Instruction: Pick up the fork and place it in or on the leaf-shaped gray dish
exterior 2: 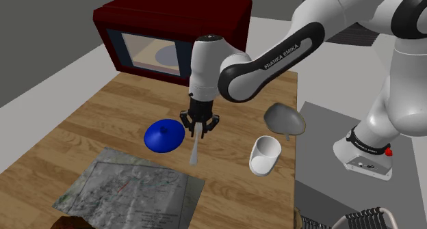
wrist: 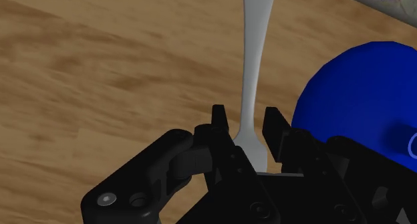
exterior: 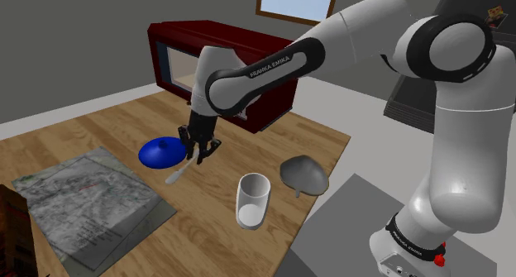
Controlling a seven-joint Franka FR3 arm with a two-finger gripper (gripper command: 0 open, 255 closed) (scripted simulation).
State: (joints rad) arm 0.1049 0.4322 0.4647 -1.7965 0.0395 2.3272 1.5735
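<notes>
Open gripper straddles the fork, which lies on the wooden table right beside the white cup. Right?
No: the fork lies beside the blue dome, not the white cup, which stands apart, as the second exterior view shows. The open gripper does straddle it on the wooden table.

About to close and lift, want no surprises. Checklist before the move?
1. Fork centred in the end effector: ok.
2. Fingers shut on fork: not ok, open, gaps on both sides.
3. Blue lid clear of end effector: cannot tell, very close.
4. Gray dish empty: ok.
5. White cup off the route to the dish: cannot tell, it stands near the dish.
</notes>
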